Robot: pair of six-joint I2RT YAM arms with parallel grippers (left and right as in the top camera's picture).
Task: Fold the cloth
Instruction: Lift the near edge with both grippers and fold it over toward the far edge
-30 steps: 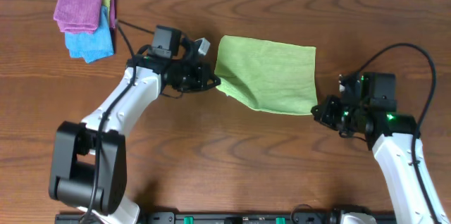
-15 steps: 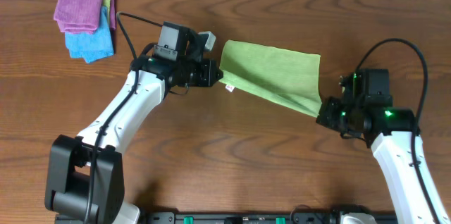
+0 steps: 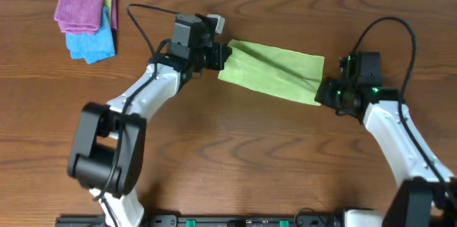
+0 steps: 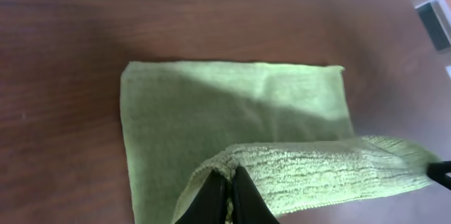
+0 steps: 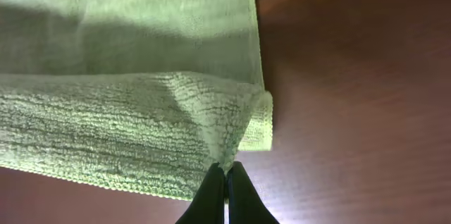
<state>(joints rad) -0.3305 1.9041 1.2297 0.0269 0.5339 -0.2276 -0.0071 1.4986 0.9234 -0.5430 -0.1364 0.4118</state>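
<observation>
The light yellow-green cloth point(image 3: 275, 70) lies on the wooden table at the back centre, its near half lifted and carried over the far half. My left gripper point(image 3: 223, 57) is shut on the cloth's left corner; in the left wrist view its fingers point(image 4: 229, 185) pinch the raised edge of the cloth point(image 4: 232, 111). My right gripper point(image 3: 323, 93) is shut on the right corner; in the right wrist view the fingers point(image 5: 225, 178) pinch the cloth point(image 5: 127, 55) above the flat layer.
A stack of a purple cloth point(image 3: 82, 9) and a bright blue cloth point(image 3: 93, 43) sits at the back left of the table point(image 3: 228, 155). Black cables run from both arms.
Both grippers have carried the near edge of the cloth up and toward the far edge. The cloth now looks like a narrow band instead of a full square.
</observation>
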